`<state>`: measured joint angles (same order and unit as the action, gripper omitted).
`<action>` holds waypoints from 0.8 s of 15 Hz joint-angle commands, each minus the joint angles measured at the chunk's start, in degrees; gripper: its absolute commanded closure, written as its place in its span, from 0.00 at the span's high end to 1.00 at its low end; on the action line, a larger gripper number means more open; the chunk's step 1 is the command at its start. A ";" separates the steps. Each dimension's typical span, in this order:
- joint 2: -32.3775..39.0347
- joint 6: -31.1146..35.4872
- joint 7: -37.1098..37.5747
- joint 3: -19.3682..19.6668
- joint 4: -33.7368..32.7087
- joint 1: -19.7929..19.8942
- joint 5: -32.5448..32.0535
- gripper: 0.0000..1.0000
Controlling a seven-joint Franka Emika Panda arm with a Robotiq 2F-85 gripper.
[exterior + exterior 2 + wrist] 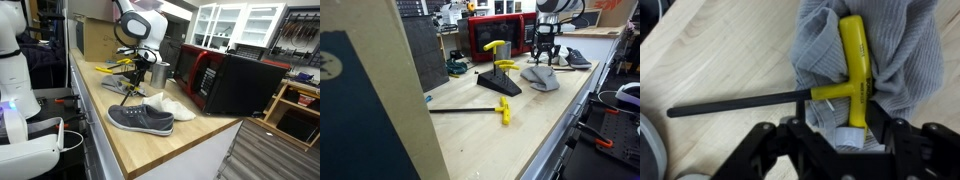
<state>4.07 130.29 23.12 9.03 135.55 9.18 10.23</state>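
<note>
While your pincer (137,78) hangs over the bench (200,135) in an exterior view, a grey shoe (140,118) sits just beside it on the camera side. In an exterior view, a grey cloth (540,78) lies right below the pincer. Wrist view: jaws apart, gripping nothing. The yellow T-handle key (853,75) lies on the cloth straight ahead of the pincer, its black shaft running off sideways.

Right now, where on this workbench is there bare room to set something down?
Bare wood lies at the workbench corner, between the grey sneaker and the edge, and in front of the T-handle hex key lying by itself. It is crowded around the gripper: tool stand, grey cloth, red microwave.
</note>
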 commanded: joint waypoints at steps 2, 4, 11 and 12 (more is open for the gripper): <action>-4.65 -2.92 -3.37 1.26 2.41 1.01 0.87 0.68; -4.93 -3.18 -4.01 1.40 2.65 1.17 1.17 0.72; -2.80 -2.29 -4.27 0.28 1.81 0.18 1.23 0.62; -2.51 -2.23 -4.27 -0.02 1.62 0.02 1.24 0.62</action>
<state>1.15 128.49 20.33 9.49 137.58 9.84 10.23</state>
